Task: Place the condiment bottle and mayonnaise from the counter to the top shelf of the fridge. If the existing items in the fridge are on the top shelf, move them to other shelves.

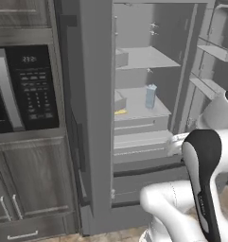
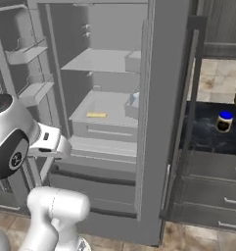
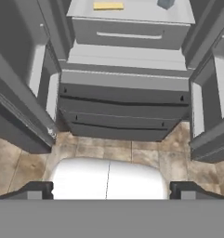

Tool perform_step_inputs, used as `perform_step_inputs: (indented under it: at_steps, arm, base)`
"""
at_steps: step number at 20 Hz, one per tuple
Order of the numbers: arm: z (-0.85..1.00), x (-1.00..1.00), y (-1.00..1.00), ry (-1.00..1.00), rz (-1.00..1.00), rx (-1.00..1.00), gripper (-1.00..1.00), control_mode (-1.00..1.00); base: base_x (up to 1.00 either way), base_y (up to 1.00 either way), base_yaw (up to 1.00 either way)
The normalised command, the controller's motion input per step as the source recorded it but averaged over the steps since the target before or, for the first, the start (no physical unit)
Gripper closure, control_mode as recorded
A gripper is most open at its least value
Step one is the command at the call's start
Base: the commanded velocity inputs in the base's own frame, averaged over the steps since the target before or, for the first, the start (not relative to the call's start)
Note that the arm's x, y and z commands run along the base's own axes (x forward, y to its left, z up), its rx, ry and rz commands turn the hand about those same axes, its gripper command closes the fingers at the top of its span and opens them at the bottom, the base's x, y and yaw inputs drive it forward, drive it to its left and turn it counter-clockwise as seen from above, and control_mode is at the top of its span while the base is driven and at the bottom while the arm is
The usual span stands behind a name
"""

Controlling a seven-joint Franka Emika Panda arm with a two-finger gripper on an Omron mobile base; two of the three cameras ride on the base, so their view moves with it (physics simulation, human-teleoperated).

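Flanking fridge (image 1: 99, 118): microwave (image 1: 25, 90); counter (image 2: 212, 135)

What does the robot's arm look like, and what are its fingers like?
The arm is glossy white with rounded, tube-like links and a black joint band, plus a round black cap at one joint. The gripper has two small dark grey, blocky finger tips.

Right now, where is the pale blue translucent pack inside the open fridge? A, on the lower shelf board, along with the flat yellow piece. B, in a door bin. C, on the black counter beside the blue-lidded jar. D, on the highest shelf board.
A: the pale blue pack stands upright on the lower shelf board, with the flat yellow piece lying on that same board nearer its front, while the top shelf above is bare.
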Motion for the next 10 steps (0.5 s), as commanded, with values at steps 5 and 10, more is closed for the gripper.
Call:
perform_step_inputs:
  at_steps: [5, 10]
  arm:
    - [0.00, 0.00, 0.00, 0.00, 0.00, 0.00, -1.00, 1.00]
    - [0.00, 0.00, 0.00, 0.00, 0.00, 0.00, -1.00, 1.00]
  base:
    - [-0.92, 0.00, -0.03]
    - [-0.69, -0.26, -0.13]
